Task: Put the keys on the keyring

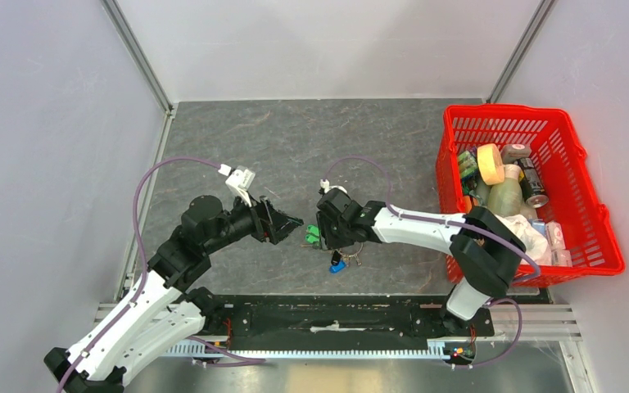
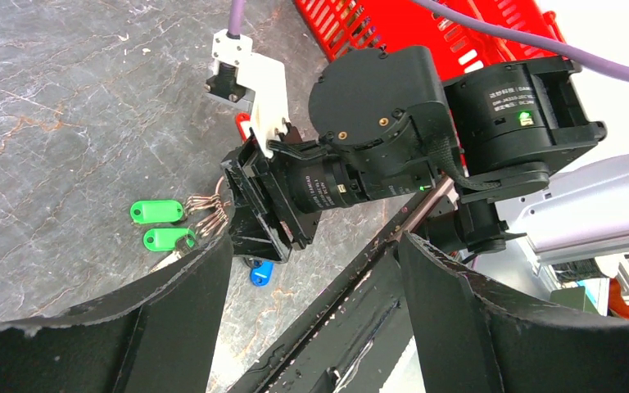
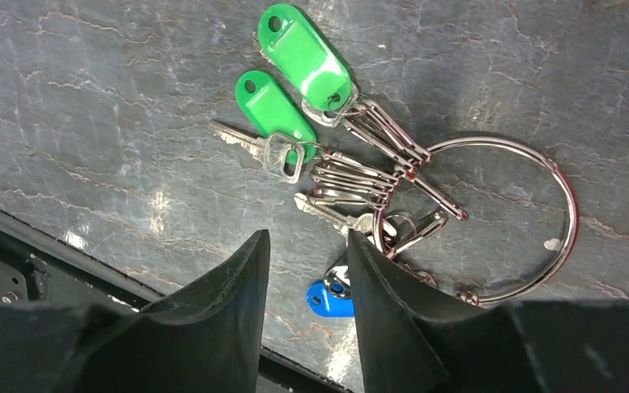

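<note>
Right pincer (image 3: 307, 246) by keys (image 3: 278, 115); red basket (image 1: 500, 110) holds can (image 1: 532, 184), tape roll (image 1: 491, 164).

The left arm (image 1: 143, 303) is reaching from lower left toward centre frame, the left gripper (image 1: 293, 221) hanging with jaws wide apart. The right arm (image 1: 426, 229) is bending in from the right, the right gripper (image 3: 307, 246) pointing down, jaws narrowly parted.

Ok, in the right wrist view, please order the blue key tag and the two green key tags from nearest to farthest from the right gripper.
1. Blue key tag: nearest, in the gap between the fingers of the right gripper.
2. Lower green key tag: beyond the fingertips, slightly left.
3. Upper green key tag: farthest, at the top edge.
</note>
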### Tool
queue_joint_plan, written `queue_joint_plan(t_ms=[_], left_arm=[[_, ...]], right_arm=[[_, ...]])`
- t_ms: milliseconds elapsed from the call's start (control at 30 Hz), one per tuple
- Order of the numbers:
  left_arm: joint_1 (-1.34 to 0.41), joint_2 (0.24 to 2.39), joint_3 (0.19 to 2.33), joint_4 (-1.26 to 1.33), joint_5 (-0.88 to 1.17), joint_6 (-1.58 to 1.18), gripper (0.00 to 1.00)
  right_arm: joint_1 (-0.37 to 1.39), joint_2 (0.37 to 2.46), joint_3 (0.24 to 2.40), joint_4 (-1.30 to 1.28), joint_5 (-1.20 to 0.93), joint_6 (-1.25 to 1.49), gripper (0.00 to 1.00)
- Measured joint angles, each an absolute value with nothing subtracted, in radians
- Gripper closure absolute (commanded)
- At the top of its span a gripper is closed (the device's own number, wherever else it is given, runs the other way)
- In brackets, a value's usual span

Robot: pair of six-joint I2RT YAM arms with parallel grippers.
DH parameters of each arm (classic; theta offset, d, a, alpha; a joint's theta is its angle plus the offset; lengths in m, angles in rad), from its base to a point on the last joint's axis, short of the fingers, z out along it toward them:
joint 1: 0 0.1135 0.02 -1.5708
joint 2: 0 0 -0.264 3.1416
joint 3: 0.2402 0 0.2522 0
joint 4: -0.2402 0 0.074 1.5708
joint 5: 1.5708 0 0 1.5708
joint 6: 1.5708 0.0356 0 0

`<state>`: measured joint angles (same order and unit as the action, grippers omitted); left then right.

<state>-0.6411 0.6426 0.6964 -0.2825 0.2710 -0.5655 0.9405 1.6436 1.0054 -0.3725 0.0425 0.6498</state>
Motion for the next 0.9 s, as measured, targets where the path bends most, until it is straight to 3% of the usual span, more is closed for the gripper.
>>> queue_joint_plan(t_ms=[900], left_arm=[[-0.641, 0.624, 0.689, -0.303, 0.264, -0.564, 0.19]], right_arm=[[0.941, 1.736, 1.021, -0.349, 0.071, 0.843, 0.55]])
